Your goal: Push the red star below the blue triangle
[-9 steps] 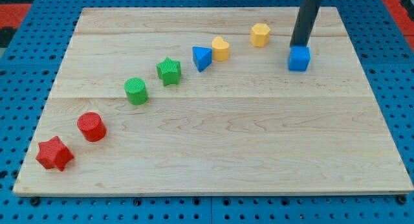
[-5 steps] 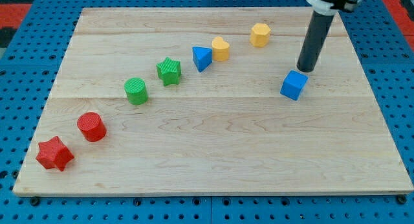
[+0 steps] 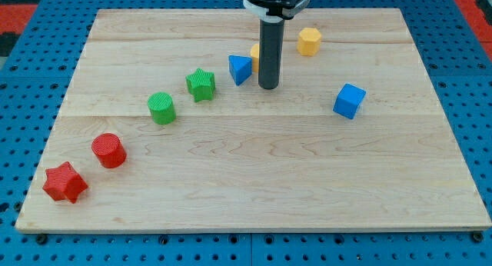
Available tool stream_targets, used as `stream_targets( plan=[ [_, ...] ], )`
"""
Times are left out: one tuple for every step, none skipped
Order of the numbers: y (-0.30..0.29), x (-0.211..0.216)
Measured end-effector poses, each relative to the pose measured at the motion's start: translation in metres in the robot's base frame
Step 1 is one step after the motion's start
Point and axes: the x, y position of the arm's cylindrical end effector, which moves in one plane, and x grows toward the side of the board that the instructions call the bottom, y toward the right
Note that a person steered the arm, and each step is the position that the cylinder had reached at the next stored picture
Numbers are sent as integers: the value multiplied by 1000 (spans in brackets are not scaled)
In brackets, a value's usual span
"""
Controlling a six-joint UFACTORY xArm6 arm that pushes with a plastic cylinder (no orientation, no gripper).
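Observation:
The red star [image 3: 64,182] lies near the board's bottom left corner. The blue triangle [image 3: 239,69] sits at the upper middle of the board. My tip [image 3: 267,87] rests on the board just right of the blue triangle, apart from it, and far from the red star. The rod partly hides the yellow heart [image 3: 255,52] behind it.
A red cylinder [image 3: 108,151], a green cylinder [image 3: 161,108] and a green star [image 3: 201,84] run in a diagonal line from the red star up to the blue triangle. A yellow hexagon [image 3: 309,41] lies at the top. A blue cube [image 3: 349,101] lies at the right.
My tip pushed the blue cube down and a little left, then left it and moved left across the board to beside the blue triangle. The other blocks have not moved.

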Motion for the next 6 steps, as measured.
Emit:
stream_targets(
  plan=[
    [0,0],
    [-5,4],
    [-35,37],
    [-29,86],
    [-76,199],
    [-126,238]
  ],
)
